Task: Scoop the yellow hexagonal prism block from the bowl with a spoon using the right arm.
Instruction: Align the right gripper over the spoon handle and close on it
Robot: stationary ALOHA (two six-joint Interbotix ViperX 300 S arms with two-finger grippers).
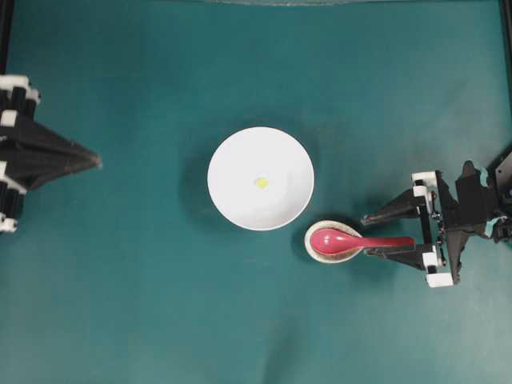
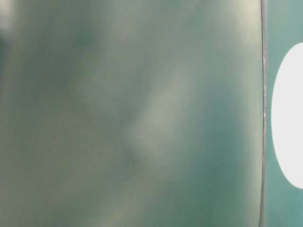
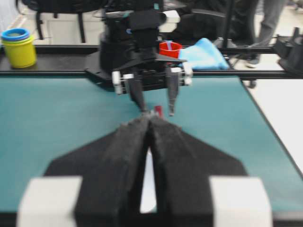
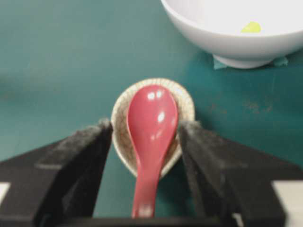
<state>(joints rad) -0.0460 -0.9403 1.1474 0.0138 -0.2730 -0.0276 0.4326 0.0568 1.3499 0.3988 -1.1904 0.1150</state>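
From above, the tiny yellow block [image 1: 261,182] sits mid-bowl in the big white round bowl [image 1: 261,178]. The shiny pink-red spoon [image 1: 352,241] lies at the bowl's 4 o'clock. The right wrist view shows the right pincer [image 4: 145,134] wide open around its handle, gripping nothing. The left pincer [image 3: 150,124] is closed, empty.

Right gripper [image 1: 374,235] jaws wide apart

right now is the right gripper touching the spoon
Apart. The right wrist view shows the right gripper open, teal gaps either side of the spoon handle.
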